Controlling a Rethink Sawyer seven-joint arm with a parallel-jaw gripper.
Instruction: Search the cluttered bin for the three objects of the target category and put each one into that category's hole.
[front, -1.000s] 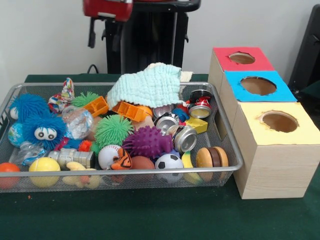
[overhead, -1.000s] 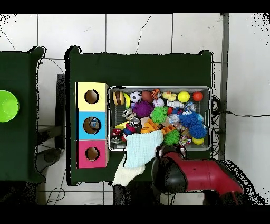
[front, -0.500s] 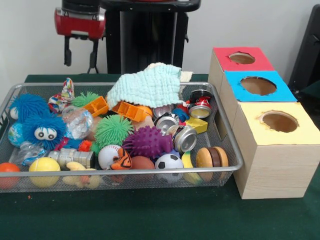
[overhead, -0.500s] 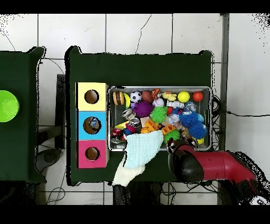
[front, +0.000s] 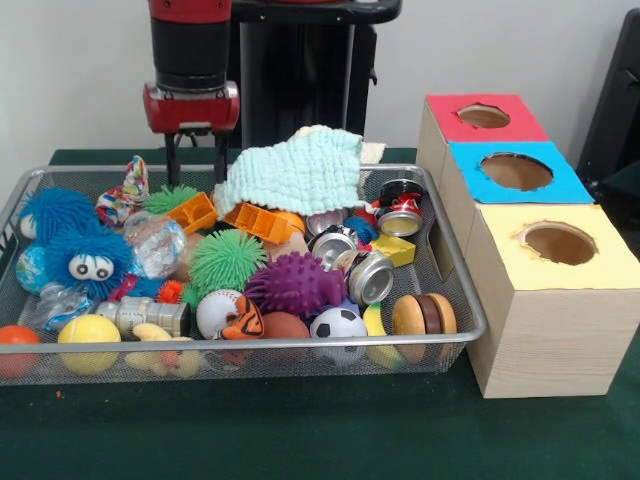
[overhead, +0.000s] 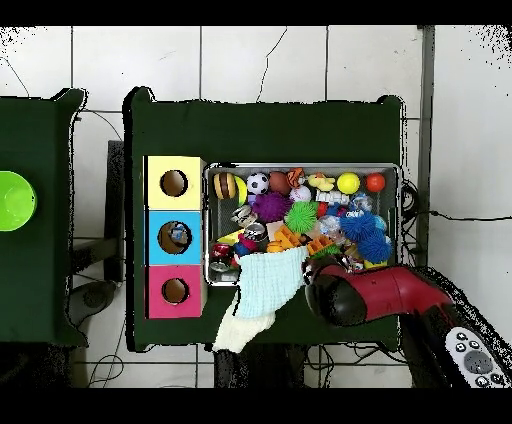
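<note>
Hovering over the bin's (front: 470, 318) back edge at about 11 o'clock in the front view: gripper (front: 196, 158), 2 thin fingers (front: 173, 160) pointing straight down, spread fully, nothing between them. Sitting just above the green spiky ball (front: 172, 197) and the orange block (front: 194, 212), not touching either.

No telling yet which category is wanted. Cans look a fair bet for the 3 targets: a silver can (front: 371, 277) near the middle, a second can (front: 331, 243) just behind it, a red-labelled can (front: 401, 217) at 2 o'clock beside the wall. All 3 well apart from the gripper.

Best done slowly here. Worth shifting the open fingers over a chosen piece before dropping, lining them across its narrow side, and keeping clear of the pale blue cloth (front: 293, 172) heaped at 12 o'clock, likely to snag or to hide more beneath.

Bin packed: 2 blue fuzzy toys (front: 90, 258), another green spiky ball (front: 226, 259), purple spiky ball (front: 295, 283), football (front: 338, 322), toy burger (front: 424, 314), yellow ball (front: 88, 331), orange ball (front: 14, 336).

At 3 o'clock, a box (front: 540, 340) with 3 holes: red hole (front: 484, 116), blue hole (front: 516, 171), yellow hole (front: 559, 243). From overhead, something small lying inside the blue hole; red and yellow look empty.
</note>
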